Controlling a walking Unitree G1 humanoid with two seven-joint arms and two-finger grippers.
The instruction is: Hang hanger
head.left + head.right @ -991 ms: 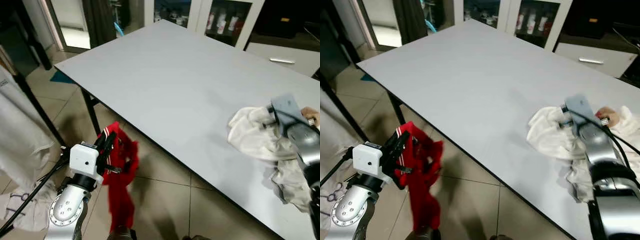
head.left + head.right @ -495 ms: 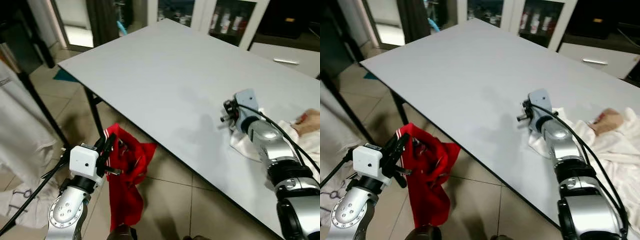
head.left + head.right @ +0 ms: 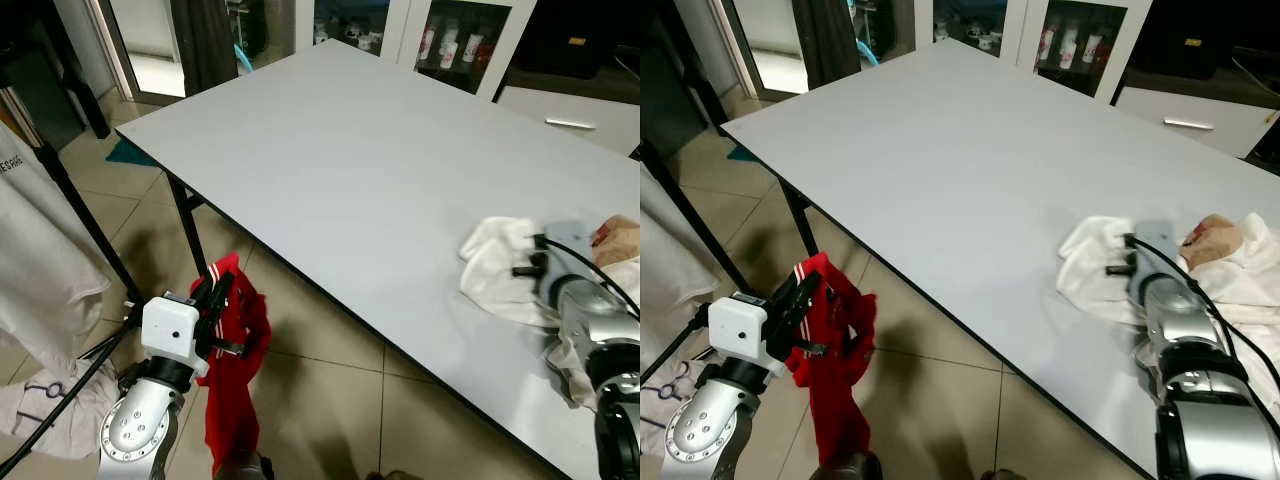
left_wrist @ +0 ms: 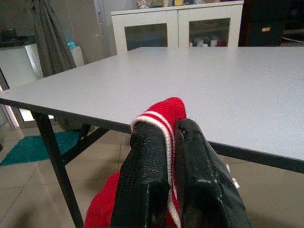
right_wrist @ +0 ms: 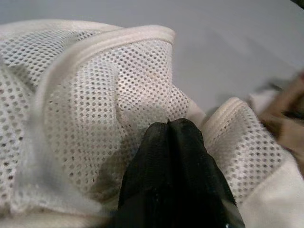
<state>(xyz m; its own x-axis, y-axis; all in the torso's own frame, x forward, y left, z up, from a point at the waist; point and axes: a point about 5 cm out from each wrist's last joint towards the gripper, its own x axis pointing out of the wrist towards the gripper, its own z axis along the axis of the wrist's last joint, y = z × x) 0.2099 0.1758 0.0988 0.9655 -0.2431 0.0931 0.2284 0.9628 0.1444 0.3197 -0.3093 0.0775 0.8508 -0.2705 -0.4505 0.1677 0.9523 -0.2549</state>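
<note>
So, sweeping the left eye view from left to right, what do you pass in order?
White garment hanging at the edge → left gripper shut on the red garment → bare grey table → white mesh garment → right gripper's arm resting on that cloth.

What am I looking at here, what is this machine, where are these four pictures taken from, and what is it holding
This is a humanoid robot with two silver arms, each ending in two black fingers. Two pictures come from cameras in its head, looking down at a large grey table. The other two come from a camera on each wrist, looking along that arm's fingers.

The left gripper, beside the table and above the tiled floor, is shut on a red garment with white stripes, which hangs down from it. The right gripper is on the table, its fingertips closed and pressed into a white mesh garment; whether it has hold of the cloth is hard to tell. A white garment hangs at the robot's left.
</note>
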